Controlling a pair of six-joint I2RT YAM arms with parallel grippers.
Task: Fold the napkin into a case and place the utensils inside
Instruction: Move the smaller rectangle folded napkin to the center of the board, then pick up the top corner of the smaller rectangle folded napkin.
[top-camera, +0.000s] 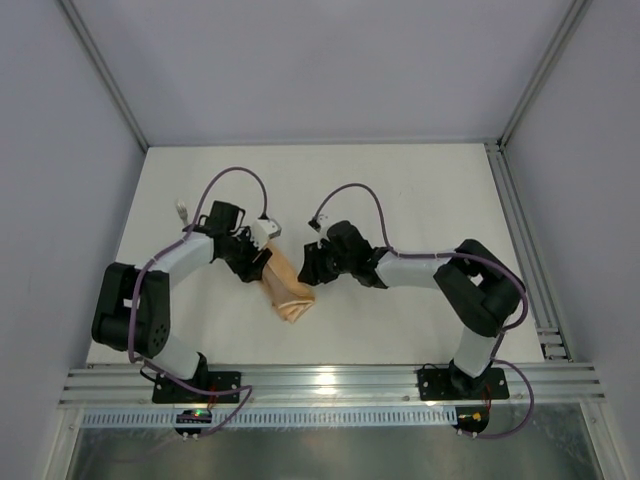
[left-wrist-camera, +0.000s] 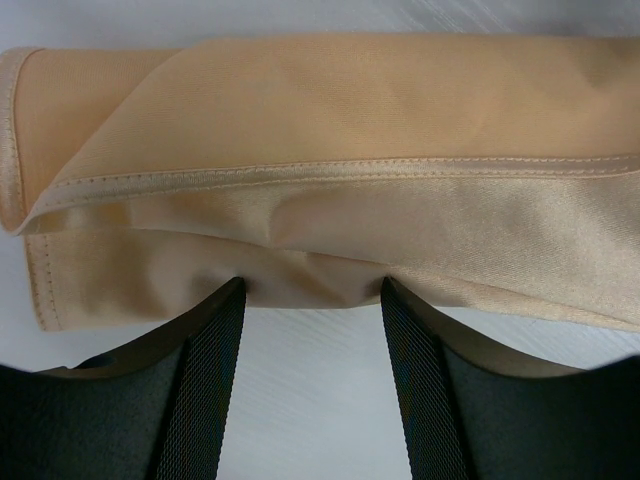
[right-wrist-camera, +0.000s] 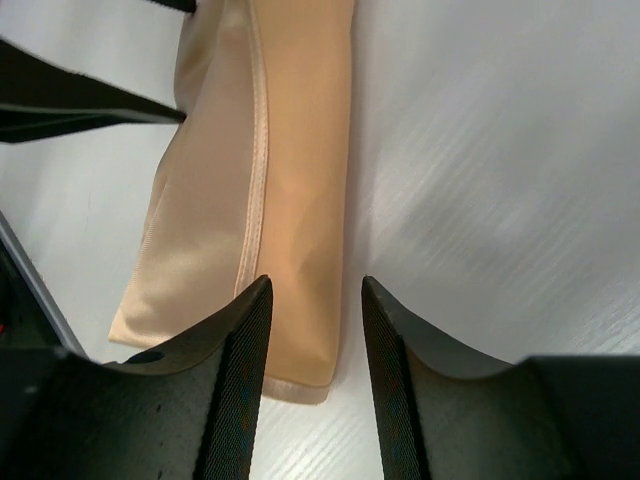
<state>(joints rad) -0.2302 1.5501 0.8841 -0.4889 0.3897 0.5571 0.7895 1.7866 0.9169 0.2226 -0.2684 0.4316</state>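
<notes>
Both jaws wide, folded napkin at their tips.

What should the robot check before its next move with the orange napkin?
1. Napkin folded into a narrow strip: ok.
2. Left pincer open, fingertips at the cloth's edge: ok.
3. Right pincer open over the napkin's end: ok.
4. Pincers apart from each other, not bumping: ok.
5. Utensils in sight: ok, at the left of the table.
6. An open end to slide things into: cannot tell.
</notes>
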